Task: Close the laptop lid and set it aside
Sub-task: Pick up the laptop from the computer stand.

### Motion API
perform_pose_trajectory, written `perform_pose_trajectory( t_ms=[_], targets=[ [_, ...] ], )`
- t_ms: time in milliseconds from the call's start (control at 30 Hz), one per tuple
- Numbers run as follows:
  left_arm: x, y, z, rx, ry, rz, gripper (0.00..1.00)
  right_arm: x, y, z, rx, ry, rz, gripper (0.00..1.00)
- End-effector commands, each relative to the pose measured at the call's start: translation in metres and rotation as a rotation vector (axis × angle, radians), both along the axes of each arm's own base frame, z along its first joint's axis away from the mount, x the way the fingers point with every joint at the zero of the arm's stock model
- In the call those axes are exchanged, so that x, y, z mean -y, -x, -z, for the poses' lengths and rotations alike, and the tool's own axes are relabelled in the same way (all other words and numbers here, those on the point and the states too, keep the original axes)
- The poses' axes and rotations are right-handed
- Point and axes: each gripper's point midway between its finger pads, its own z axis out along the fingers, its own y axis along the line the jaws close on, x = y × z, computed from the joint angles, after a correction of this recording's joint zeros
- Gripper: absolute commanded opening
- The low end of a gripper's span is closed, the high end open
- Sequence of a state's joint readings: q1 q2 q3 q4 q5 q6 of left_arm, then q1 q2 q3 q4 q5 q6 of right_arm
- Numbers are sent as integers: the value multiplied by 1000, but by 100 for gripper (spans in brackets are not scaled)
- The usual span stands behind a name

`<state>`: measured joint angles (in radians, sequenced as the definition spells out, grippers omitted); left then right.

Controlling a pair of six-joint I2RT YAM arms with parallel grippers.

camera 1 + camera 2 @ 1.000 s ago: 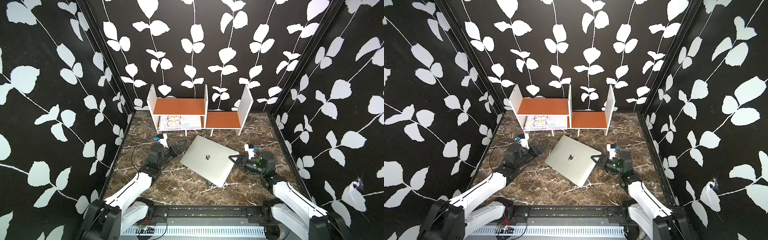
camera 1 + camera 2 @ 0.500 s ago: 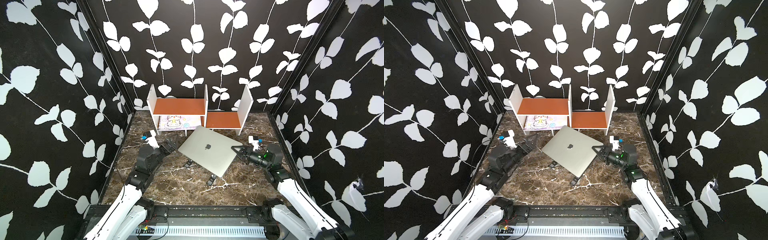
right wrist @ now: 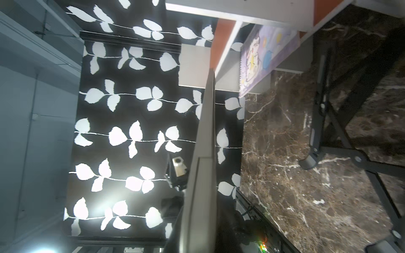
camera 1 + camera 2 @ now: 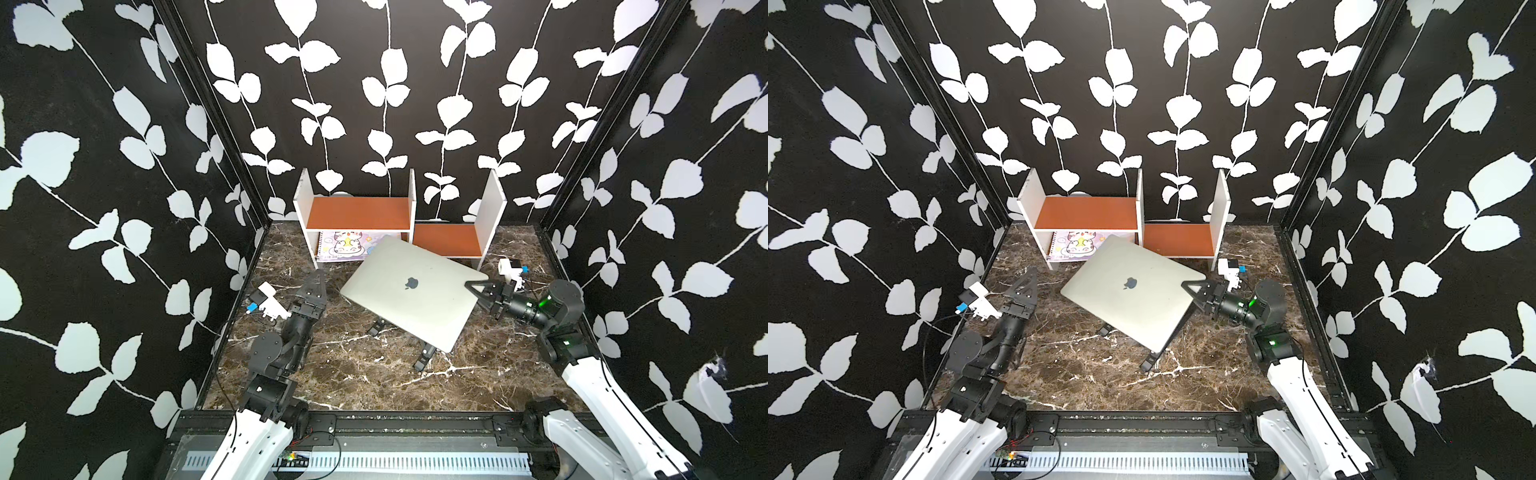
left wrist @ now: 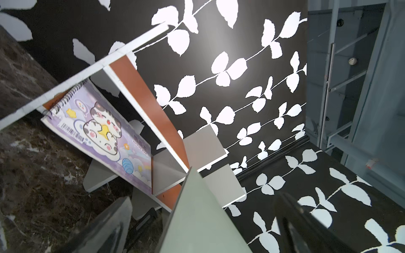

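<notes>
Holding: the right tool [image 4: 471, 287] is clamped on the laptop [image 4: 409, 299], pinching its thin edge just right of centre in both top views.
Left tool: the left tool [image 4: 317, 280] has its jaws wide apart and grips nothing. It sits just left of the laptop's left corner. Its wrist view shows that corner between the fingers, but I cannot tell whether they touch.
Laptop place: mid-frame, lifted off the bench [image 4: 374, 382] and tilted above the black stand [image 4: 424, 358]. Its upper corner overlaps the shelf [image 4: 359, 212] and the notebook [image 4: 343, 245] in the picture.
Lid: the lid [image 4: 436, 270] lies shut, logo up.
Handling: probably stiff, flat and rather heavy for a one-edge grip. The smooth metal could slip or pivot in the pads, and the screen would not take knocks well.
Where to hold: opposite side edges, mid-length, so both arms share the weight. Do not squeeze the lid face.
Risk: the unsupported corner may sag onto the stand or shelf.
Stage: closing looks done; setting aside remains.
</notes>
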<state>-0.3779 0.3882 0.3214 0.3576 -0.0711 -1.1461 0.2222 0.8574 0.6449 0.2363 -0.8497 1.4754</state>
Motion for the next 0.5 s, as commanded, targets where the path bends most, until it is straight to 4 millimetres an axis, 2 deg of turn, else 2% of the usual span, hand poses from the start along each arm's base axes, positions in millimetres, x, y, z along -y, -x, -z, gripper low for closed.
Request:
perform_pose_trajectory(
  t_ms=[0, 200, 333, 467],
  targets=[
    [10, 4, -15, 78, 133, 93, 99, 4, 14, -116, 363, -173, -6, 0],
    [36, 0, -29, 101, 168, 242, 99, -7, 0, -146, 420, -201, -5, 0],
    [58, -5, -59, 157, 172, 350, 97, -17, -5, -166, 472, -240, -18, 0],
    [69, -13, -82, 208, 191, 350, 94, -26, -8, -183, 522, -287, -32, 0]
  ],
)
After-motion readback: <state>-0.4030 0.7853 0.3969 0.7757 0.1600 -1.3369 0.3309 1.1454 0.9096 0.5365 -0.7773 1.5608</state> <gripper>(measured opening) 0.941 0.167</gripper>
